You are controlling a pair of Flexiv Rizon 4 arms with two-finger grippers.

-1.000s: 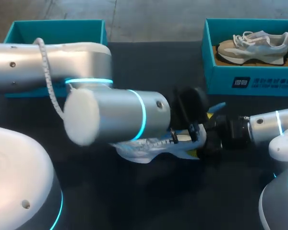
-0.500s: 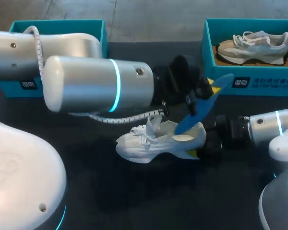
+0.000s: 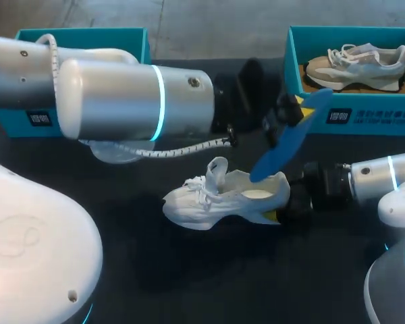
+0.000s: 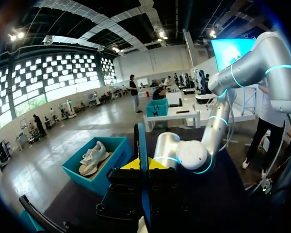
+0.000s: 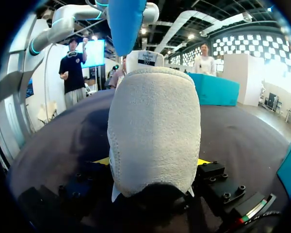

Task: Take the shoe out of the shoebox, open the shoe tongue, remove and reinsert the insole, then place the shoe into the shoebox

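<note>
Freshly pulled out toward 1 o'clock, the blue insole [image 3: 290,138] hangs pinched in left fingers [image 4: 127,164]; right fingers [image 5: 204,161] clamp the sneaker [image 3: 223,199]; reinsertion comes next.

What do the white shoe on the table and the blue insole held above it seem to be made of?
The shoe looks like pale suede or brushed fabric at the heel: matte, with a fuzzy nap. The insole is probably thin foam with a smooth matte blue face; it shows as a slim, slightly curved sheet.
</note>
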